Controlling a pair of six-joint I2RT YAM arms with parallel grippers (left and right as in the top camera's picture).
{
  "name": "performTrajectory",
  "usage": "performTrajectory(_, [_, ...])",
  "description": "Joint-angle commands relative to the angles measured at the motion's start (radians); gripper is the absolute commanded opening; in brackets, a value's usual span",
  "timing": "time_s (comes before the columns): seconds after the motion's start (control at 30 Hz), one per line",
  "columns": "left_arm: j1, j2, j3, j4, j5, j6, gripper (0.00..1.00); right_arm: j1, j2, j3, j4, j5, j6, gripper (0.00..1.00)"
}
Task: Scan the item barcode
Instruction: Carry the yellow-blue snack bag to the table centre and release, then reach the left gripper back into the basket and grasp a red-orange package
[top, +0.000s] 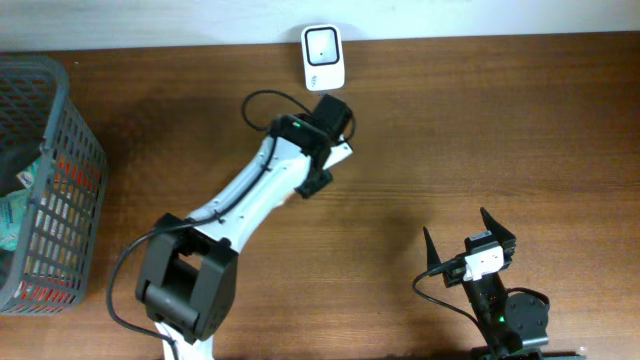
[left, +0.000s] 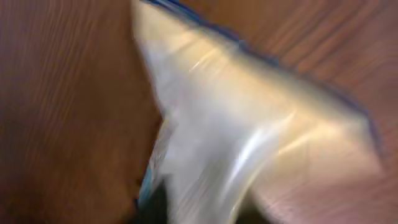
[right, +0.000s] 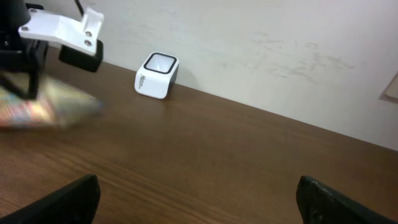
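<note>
Overhead view: the left arm (top: 250, 195) is reaching from the lower left of the frame toward the top centre. Its end effector (top: 335, 140) is hovering just below the white scanner (top: 322, 55). The scanner is standing at the far edge of the desk (top: 500, 120), against the wall. A grey basket (top: 50, 170) is sitting at the left edge, with items lying inside it.

Left wrist view: a silvery packet (left: 249, 137) with a blue rim is filling most of the frame, above the wood. It is showing only as a blur, and two dark fingertips are appearing at the bottom edge.

Right wrist view: the packet (right: 43, 106) is appearing as a coloured smear at the left edge, directly under the left end effector (right: 28, 74) and low over the desk. The scanner (right: 157, 76) is standing apart from it, to the right. The left jaws are still holding the packet between them.

The right end effector (top: 455, 222) is resting at the lower right of the overhead frame. Its fingers (right: 68, 199) are spreading wide apart and holding nothing.
</note>
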Motion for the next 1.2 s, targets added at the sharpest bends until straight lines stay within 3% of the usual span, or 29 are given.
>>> performTrajectory(0.0, [-0.029,-0.003,0.021,-0.003,-0.006,0.018,0.99,-0.007,-0.007,-0.008,-0.002,0.005,0.004,0.99])
performTrajectory(0.13, [-0.024,-0.004,0.225,-0.086,-0.008,-0.042,0.99,-0.007,-0.007,-0.008,-0.002,0.005,0.004,0.99])
performTrajectory(0.3, [0.065,-0.005,0.693,-0.253,-0.044,-0.151,0.99,-0.007,-0.007,-0.008,-0.002,0.005,0.004,0.99])
performTrajectory(0.43, [0.286,-0.005,1.083,-0.397,-0.131,-0.288,0.99,-0.007,-0.007,-0.008,-0.002,0.005,0.004,0.99])
performTrajectory(0.57, [0.555,-0.005,1.268,-0.505,-0.108,-0.438,0.99,-0.007,-0.007,-0.008,-0.002,0.005,0.004,0.99])
performTrajectory(0.7, [0.832,-0.004,1.272,-0.624,-0.103,-0.600,0.99,-0.007,-0.007,-0.008,-0.002,0.005,0.004,0.99])
performTrajectory(0.9, [1.170,-0.004,1.217,-0.676,0.069,-0.613,0.99,-0.007,-0.007,-0.008,-0.002,0.005,0.004,0.99])
performTrajectory(1.07, [1.323,-0.004,1.013,-0.632,0.249,-0.486,0.99,-0.007,-0.007,-0.008,-0.002,0.005,0.004,0.99])
performTrajectory(1.17, [1.393,-0.004,0.835,-0.560,0.465,-0.275,1.00,-0.007,-0.007,-0.008,-0.002,0.005,0.004,0.99])
